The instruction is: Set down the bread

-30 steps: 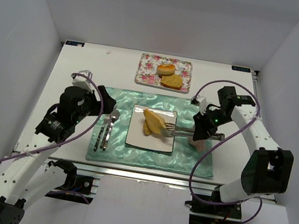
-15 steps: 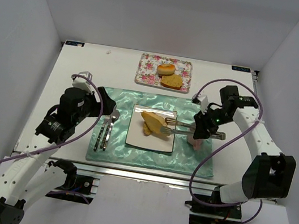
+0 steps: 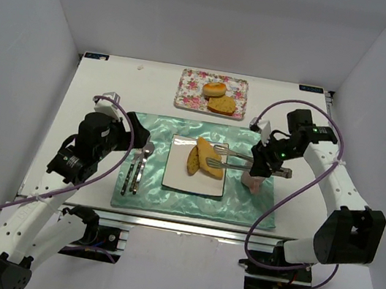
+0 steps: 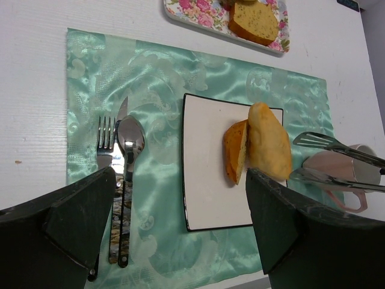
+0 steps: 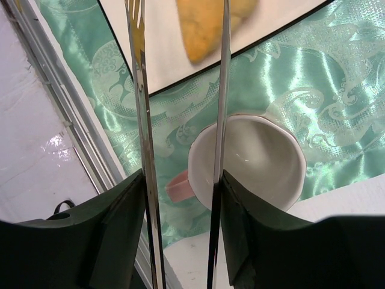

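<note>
The task is at the release step. The bread [image 4: 267, 143] lies on the plate [image 4: 207, 180], leaning against a 2nd piece [image 4: 235, 152], toward the plate's right side. The right hand [image 3: 255, 165] is clamped on the handles of the tongs [image 4: 313, 139]. The 2 tong arms are sprung apart and their tips sit just beside the bread's right flank. Whether the lower tip touches the crust cannot be told from these views. The tongs hang over a pink cup [image 5: 258, 156] on the mat [image 4: 162, 78]. The left hand [image 4: 180, 173] hovers spread and empty above the cutlery [image 4: 120, 162].

The next move probably calls for drawing the tongs back to the right, clear of the plate. They should lift enough not to nudge the bread or catch the cup's rim.

Compared with 1 s ago, the bread has turned from a slanted lie to nearly lengthwise on the plate and sits a little farther right. At 0.5 s ago the tong arms already stood apart, and now they still do. The left arm has not moved.
</note>
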### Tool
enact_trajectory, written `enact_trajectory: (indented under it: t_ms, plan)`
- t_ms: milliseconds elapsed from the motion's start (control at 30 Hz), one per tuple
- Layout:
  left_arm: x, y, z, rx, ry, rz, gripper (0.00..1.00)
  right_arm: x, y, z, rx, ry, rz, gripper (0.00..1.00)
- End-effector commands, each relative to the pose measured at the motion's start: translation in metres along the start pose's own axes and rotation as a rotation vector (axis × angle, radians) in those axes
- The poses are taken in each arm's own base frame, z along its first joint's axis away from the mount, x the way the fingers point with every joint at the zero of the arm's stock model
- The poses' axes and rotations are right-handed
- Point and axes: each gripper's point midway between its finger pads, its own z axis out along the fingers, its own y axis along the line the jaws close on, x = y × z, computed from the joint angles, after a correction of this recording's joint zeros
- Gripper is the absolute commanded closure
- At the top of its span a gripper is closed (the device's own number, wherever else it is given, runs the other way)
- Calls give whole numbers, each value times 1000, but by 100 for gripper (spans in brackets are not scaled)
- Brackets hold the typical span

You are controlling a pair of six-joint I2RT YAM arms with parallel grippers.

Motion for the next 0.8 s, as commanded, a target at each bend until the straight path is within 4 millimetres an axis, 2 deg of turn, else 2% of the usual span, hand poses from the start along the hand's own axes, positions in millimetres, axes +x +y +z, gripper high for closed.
enact_trajectory:
  t_ms: [0,200,333,400,433,533,633,667,733,767]
  plan:
    - [-2,0,-1,11,-14,5,2,-12,1,-9,21,-51,-51,46]
    - [-3,-1,-1,11,-17,5,2,-37,-8,-20,92,-137,-47,49]
    - [-6,-3,-2,16,-22,8,2,-56,-23,-31,145,-220,17,58]
    - [-7,-3,-3,17,-25,9,2,-65,-40,-41,186,-274,112,64]
    - [-8,-3,-3,17,-26,8,2,-67,-46,-44,193,-294,153,71]
    - [-9,-5,-4,23,-30,8,2,-67,-82,-60,240,-352,327,84]
    - [-10,-5,-4,25,-34,6,2,-43,-130,-78,329,-384,519,92]
    - [-10,-5,-4,25,-34,6,2,-28,-148,-87,379,-395,576,92]
    - [-10,-6,-3,30,-37,5,2,-7,-180,-86,463,-385,621,91]
    - [-9,-6,-3,33,-35,5,2,15,-194,-82,532,-339,655,90]
